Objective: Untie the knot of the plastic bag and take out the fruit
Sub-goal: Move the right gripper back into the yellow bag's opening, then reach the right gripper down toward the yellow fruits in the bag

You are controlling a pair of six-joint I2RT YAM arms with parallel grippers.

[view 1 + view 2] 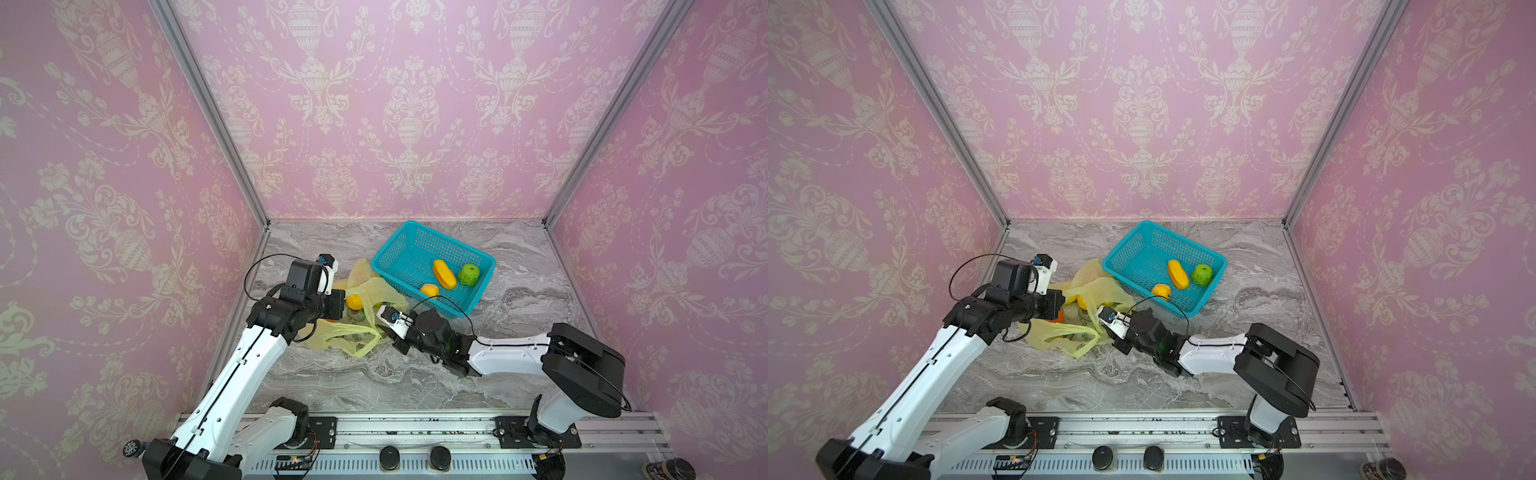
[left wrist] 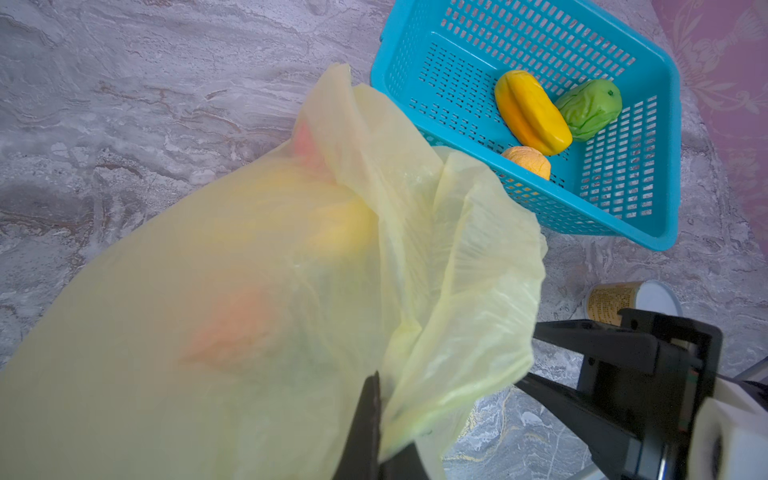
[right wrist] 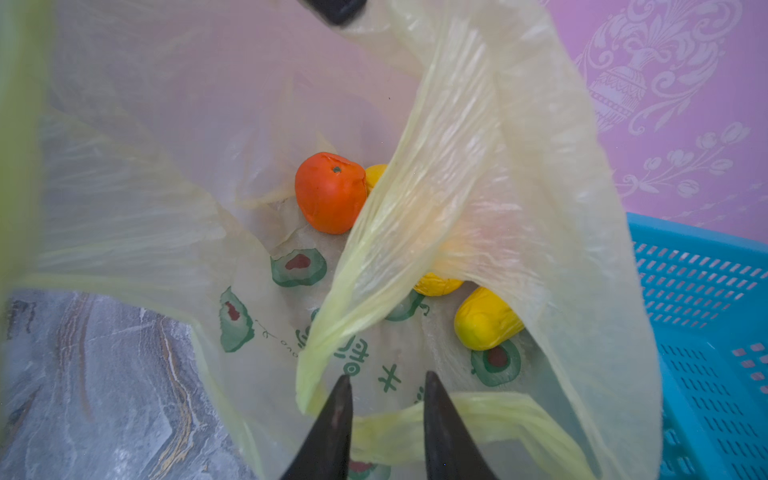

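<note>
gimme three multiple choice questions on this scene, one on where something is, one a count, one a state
1. Relative to the teal basket, the green fruit lies:
A left of it
B in front of it
C inside it

2. Pieces of fruit in the basket:
A one
B three
C five

3. The mouth of the plastic bag is:
A open
B knotted shut
C taped shut

Answers:
1 C, in both top views it sits on the basket floor beside the long yellow fruit.
2 B, the green one, the long yellow one and an orange-yellow round fruit are all that lie there.
3 A, the right wrist view looks straight in through the mouth at an orange-red fruit.
</note>
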